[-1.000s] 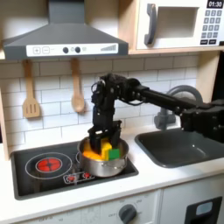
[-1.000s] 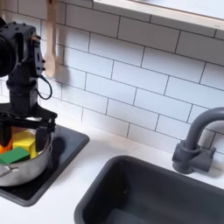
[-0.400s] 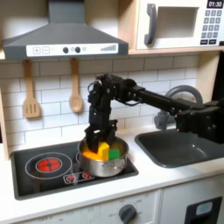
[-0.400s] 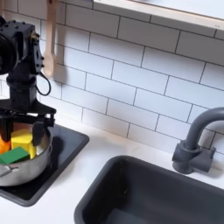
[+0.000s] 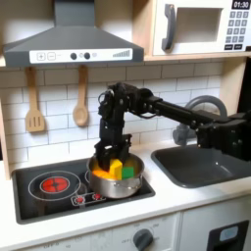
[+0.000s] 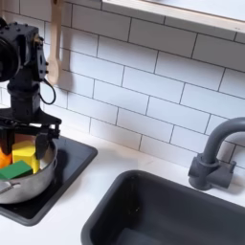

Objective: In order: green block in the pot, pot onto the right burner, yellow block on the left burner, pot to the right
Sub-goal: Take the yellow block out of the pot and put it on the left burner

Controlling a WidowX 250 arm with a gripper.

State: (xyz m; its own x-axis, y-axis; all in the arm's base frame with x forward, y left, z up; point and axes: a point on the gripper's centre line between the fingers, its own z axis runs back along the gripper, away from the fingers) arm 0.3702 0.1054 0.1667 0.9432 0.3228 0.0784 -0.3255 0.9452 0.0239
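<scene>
- The pot (image 5: 116,179) sits on the stovetop (image 5: 44,186), on the burner at the first exterior view's right.
- Inside it lie the green block (image 6: 14,170) and the yellow block (image 6: 25,153).
- My gripper (image 6: 28,135) hangs low over the pot, jaws spread wide around the yellow block, gripping nothing.
- Behind me, 2 wooden utensils (image 5: 34,101) hang on the tiled wall.

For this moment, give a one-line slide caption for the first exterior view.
WidowX tool lowered into the pot on the stove's right burner, over the yellow block and green block.
</scene>
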